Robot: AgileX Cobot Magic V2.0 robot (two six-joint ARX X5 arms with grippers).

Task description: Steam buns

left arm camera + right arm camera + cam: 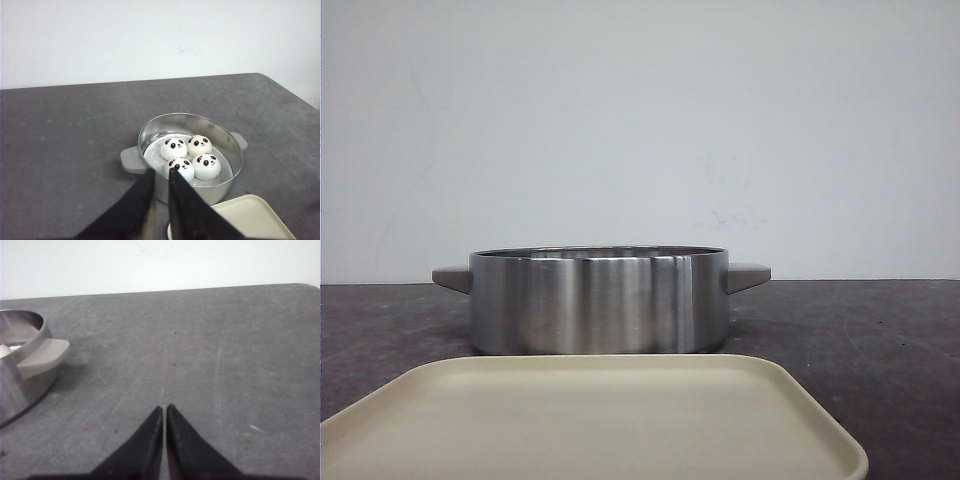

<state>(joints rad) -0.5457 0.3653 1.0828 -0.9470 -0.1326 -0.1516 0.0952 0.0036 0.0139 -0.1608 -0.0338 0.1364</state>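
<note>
Currently all four glossy white dome-shaped panda-face buns (190, 158) sit inside the shallow round brushed-steel pot (226, 184), clustered and touching one another on its flat inner floor. The pale cream rounded-rectangle tray (800, 440) lies bare just in front of the pot, near but seemingly not touching it.

Left gripper (160, 175): black tapered jaws nearly pressed together, only a narrow slit between them, holding nothing, poised near the pot's rim beside the beige flat side handle (131, 160). Right gripper (164, 410): jaws pressed together, empty, over bare surface well apart from the buns.

Risks, as judged:
- Pot wall is smooth polished metal; a nudge at the rim or handle could slide it on the dark grey mottled surface (60, 150) or push it against the tray.
- Buns look soft with a slick skin; any further contact could dent them or roll them out of their cluster.
- No lid is visible in any view; if steaming calls for a cover, its location cannot be told.

Tray finish is matte, with a low raised lip.
</note>
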